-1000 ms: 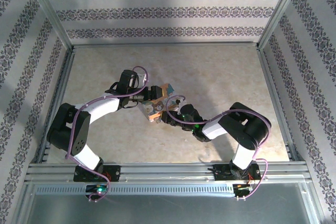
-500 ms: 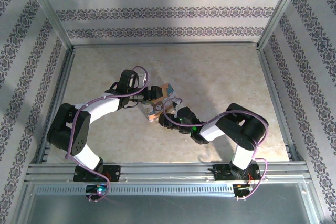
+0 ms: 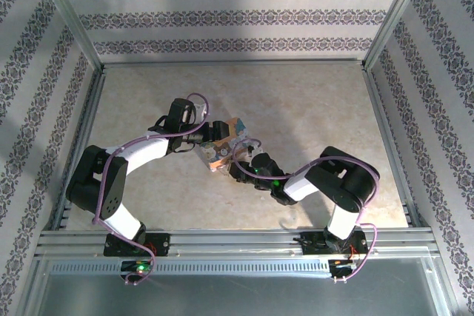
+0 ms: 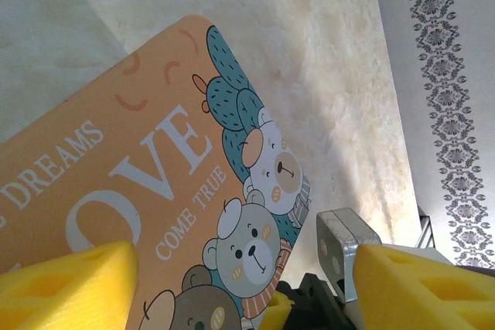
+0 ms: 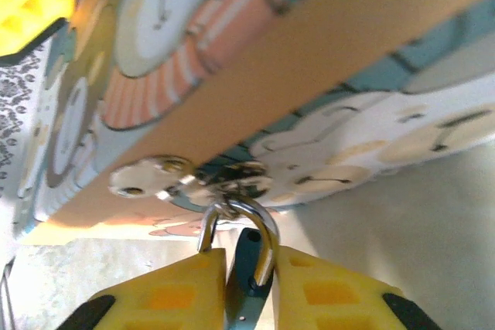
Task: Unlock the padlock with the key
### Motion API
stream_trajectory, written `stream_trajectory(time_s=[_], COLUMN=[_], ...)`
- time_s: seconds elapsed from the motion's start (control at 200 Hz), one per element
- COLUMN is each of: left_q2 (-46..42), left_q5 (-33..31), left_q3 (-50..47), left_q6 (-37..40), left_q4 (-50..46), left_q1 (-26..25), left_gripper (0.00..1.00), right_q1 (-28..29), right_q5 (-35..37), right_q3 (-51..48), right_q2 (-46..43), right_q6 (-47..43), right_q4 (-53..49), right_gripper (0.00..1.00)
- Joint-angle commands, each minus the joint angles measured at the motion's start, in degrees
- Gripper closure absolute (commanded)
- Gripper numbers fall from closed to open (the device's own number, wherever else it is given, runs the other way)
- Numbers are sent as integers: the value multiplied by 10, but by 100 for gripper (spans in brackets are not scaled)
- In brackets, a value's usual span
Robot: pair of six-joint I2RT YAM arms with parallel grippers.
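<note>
The orange-and-teal cartoon box (image 3: pixel 224 147) lies flat on the table between both arms. My left gripper (image 4: pixel 247 284) is open above it and holds nothing. The padlock (image 5: pixel 249 268) is a teal body with a silvery shackle (image 5: pixel 267 229), and it hangs from the metal hasp (image 5: pixel 155 175) on the box's front side. My right gripper (image 5: pixel 249 295) is shut on the padlock body, a yellow pad (image 5: pixel 170 291) pressing each face. In the top view the right gripper (image 3: pixel 235 168) sits at the box's near corner. The key is out of view.
Purple cables (image 3: pixel 196 101) loop over both arms near the box. A beige table (image 3: pixel 311 109) lies all around, bounded by aluminium rails (image 3: pixel 237 240) at the front and patterned walls on three sides.
My right gripper has moved slightly left toward the box and closed its jaws onto the padlock. The left arm and the box have hardly moved.
</note>
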Motion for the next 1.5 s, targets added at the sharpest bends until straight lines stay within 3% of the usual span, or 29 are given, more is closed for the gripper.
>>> stream_trajectory(time_s=[0.0,0.13,0.3,0.665,1.029,1.494], left_q2=[1,1,-4,16,37,33], left_q5=[-26,-22,-23,-18,-14,-13], left_q3=[-2,-9,-29,-39,-32,-30], left_q6=[12,12,5,-4,-14,-9], left_q4=[-27,-26,-14,9,27,18], left_q1=[-8,-9,-9,-9,-9,-9], left_gripper=[26,26,26,26,27,26], right_q1=[8,17,43,91,102,121], right_q5=[34,81,195,329,333,297], right_q3=[-2,38,151,378,426,416], right_q2=[-38,-81,-111,38,98,42], right_q6=[15,-1,-24,17,8,-41], right_q4=[-68,-232,-514,-837,-839,-806], right_gripper=[84,88,89,94,92,55])
